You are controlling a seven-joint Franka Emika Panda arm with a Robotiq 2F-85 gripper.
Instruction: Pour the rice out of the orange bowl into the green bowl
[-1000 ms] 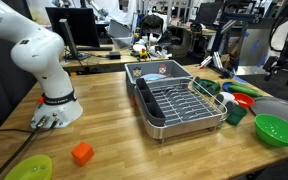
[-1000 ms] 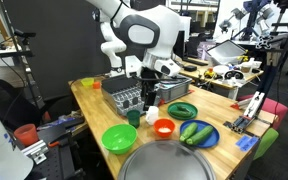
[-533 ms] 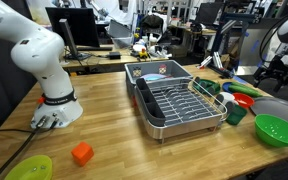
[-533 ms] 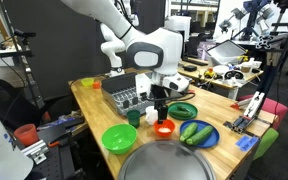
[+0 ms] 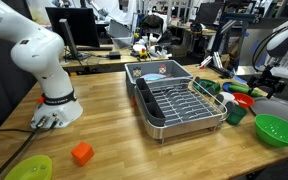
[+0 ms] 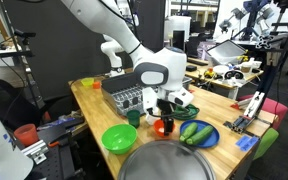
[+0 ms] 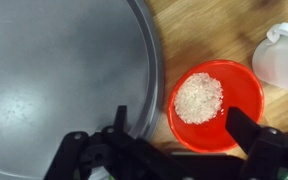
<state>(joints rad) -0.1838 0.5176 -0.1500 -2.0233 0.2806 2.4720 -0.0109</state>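
Orange bowl point(image 7: 240, 84) below wide-open pincer point(image 7: 177, 118)

The Franka arm point(image 6: 112, 28) is stretching far out from its white base point(image 5: 54, 103). It is sloping down to a rounded white wrist point(image 6: 155, 75), which is sitting directly above the end effector point(image 6: 164, 114). The end effector is pointing straight down and hanging low. In an exterior view the end effector point(image 5: 267, 72) is showing as a dark block, with the curved forearm point(image 5: 284, 35) arching above and behind it. In the wrist view the end effector point(image 7: 176, 118) is keeping its two black fingers point(image 7: 119, 128) spread wide apart, jaws gaping, with one finger standing at each side of the gap.
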